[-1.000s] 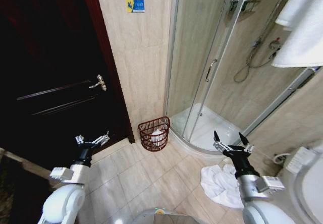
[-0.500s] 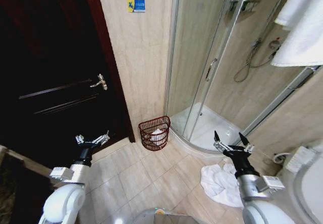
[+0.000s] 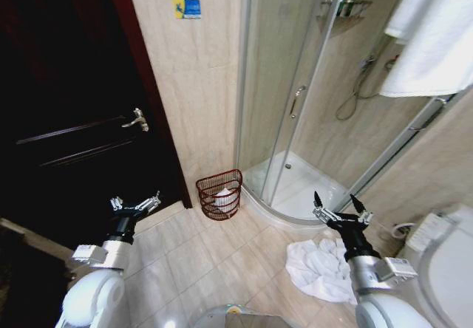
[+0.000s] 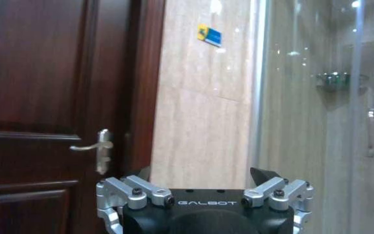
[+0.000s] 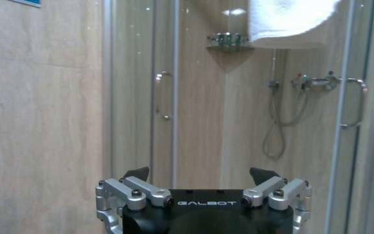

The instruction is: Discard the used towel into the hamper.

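A crumpled white used towel [image 3: 319, 267] lies on the floor tiles at the lower right, just left of my right arm. The hamper [image 3: 219, 193], a small reddish-brown wire basket with something white inside, stands against the wall between the dark door and the shower cabin. My right gripper [image 3: 335, 204] is held up open above the towel, empty. My left gripper [image 3: 135, 205] hovers open and empty at the lower left, in front of the door. Both wrist views show open fingers [image 4: 264, 174] [image 5: 264, 174] pointing at the walls.
A dark wooden door [image 3: 66, 121] with a metal handle [image 3: 136, 119] is on the left. The glass shower cabin [image 3: 310, 106] with a raised white tray fills the centre right. White towels [image 3: 432, 40] hang upper right. A white toilet rim [image 3: 451, 269] is at the far right.
The whole picture has shifted left a little, so the camera has moved. Both grippers keep the same open pose; towel and hamper lie as before.
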You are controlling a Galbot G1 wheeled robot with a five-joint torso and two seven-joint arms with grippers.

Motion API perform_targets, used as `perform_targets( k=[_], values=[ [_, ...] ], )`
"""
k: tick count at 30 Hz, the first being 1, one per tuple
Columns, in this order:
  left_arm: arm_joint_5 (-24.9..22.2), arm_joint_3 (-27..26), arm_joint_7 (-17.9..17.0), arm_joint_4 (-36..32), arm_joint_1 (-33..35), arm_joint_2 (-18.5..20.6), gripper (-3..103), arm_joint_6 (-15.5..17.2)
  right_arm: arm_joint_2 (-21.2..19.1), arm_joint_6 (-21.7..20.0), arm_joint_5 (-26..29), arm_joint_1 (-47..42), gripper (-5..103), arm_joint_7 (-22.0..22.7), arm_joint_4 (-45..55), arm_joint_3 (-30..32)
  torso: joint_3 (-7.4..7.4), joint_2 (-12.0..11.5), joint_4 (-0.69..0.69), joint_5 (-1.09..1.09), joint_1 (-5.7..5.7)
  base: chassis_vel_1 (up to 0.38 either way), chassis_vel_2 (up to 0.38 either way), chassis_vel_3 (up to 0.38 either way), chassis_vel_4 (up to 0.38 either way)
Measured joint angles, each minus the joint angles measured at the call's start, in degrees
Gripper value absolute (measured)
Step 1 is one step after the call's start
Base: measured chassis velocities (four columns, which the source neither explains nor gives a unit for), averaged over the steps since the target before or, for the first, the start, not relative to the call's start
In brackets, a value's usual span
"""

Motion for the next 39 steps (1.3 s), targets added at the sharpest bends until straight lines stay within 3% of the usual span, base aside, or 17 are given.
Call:
perform_targets(
  k=[21,39],
  values=[
    [0.0,-0.3,0.0,-0.8,0.0,-0.2,100,0.9,-0.2,0.1,0.2,0.1,100,0.1,0.0,0.0,0.01,0.0,0.01,-0.05,0.02,-0.129,-0.124,0.128,0.130],
    [-0.2,-0.5,0.0,-0.2,-0.3,-0.2,100,0.6,-0.1,0.2,0.2,0.1,100,0.1,0.0,0.1,3.26,6.1,0.02,-0.04,2.86,-0.086,-0.079,0.081,0.081]
  ],
)
